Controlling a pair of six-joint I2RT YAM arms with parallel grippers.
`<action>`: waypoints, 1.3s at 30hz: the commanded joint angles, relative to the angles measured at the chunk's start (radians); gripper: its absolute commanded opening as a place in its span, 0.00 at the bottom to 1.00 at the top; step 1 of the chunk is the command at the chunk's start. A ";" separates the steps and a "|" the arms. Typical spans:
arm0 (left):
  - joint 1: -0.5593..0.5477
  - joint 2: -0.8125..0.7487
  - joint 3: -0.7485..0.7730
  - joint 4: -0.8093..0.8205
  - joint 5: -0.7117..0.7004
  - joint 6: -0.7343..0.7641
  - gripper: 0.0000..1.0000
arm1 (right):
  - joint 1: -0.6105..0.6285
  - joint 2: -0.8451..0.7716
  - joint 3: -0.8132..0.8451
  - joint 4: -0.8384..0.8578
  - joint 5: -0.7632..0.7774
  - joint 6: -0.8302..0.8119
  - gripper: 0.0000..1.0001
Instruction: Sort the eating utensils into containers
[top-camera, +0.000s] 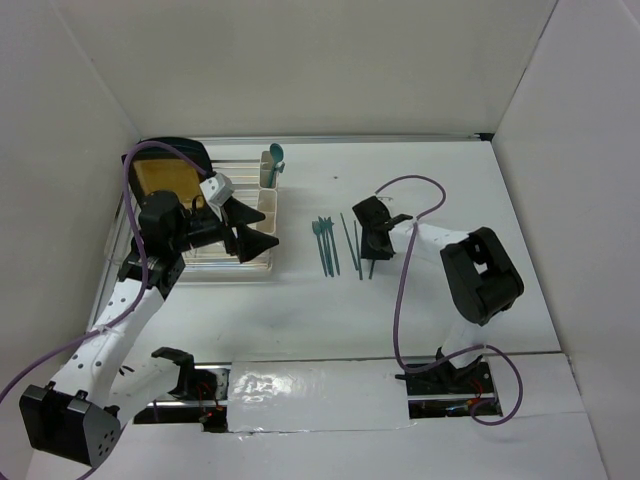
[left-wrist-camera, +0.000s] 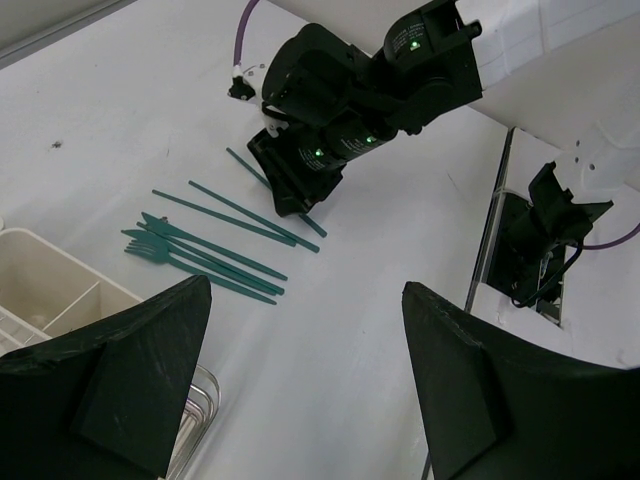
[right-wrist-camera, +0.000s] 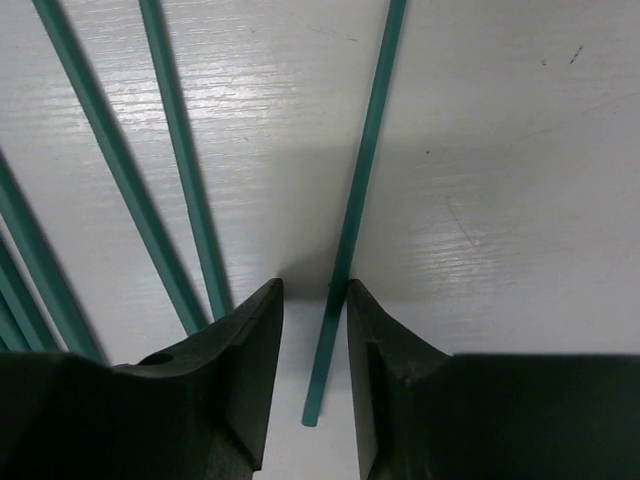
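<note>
Eating utensils (top-camera: 327, 245) lie in a loose row on the white table (top-camera: 450, 300) near its middle, their thin teal handles running roughly near to far. The forks are on the left of the row and the plain thin sticks on the right. The right gripper (right-wrist-camera: 312, 290) is down at the right end of this row, pointing at the tabletop. Its jaws stand a little apart, and one teal handle (right-wrist-camera: 352, 215) runs between the fingers (right-wrist-camera: 240, 370). The gap is wider than the handle, which lies flat on the table close against one finger, so it is straddled rather than pinched. Two more handles lie just left of it in the wrist view, outside the fingers. To the left of the row stands the dish rack (top-camera: 215, 262), with a yellow plate (top-camera: 160, 178) upright at its far left. The two cream containers (top-camera: 267, 208) sit one behind the other along its right edge. One teal spoon (top-camera: 277, 153) already stands in the farther container, bowl upward; I cannot tell what the nearer one holds. The left gripper (top-camera: 258, 228) hovers above the right side of the rack by the nearer container. Its jaws are spread wide with nothing between them, well apart from the utensils on the table.
</note>
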 joint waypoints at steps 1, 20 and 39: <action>-0.004 -0.005 0.008 0.029 0.009 0.025 0.90 | 0.028 0.015 -0.049 -0.068 0.010 0.004 0.37; -0.111 0.211 0.148 -0.103 -0.365 -0.212 0.81 | 0.116 -0.345 -0.039 0.131 -0.214 -0.098 0.00; -0.372 0.529 0.387 -0.089 -0.764 -0.458 0.81 | 0.166 -0.514 0.026 0.213 -0.392 -0.005 0.00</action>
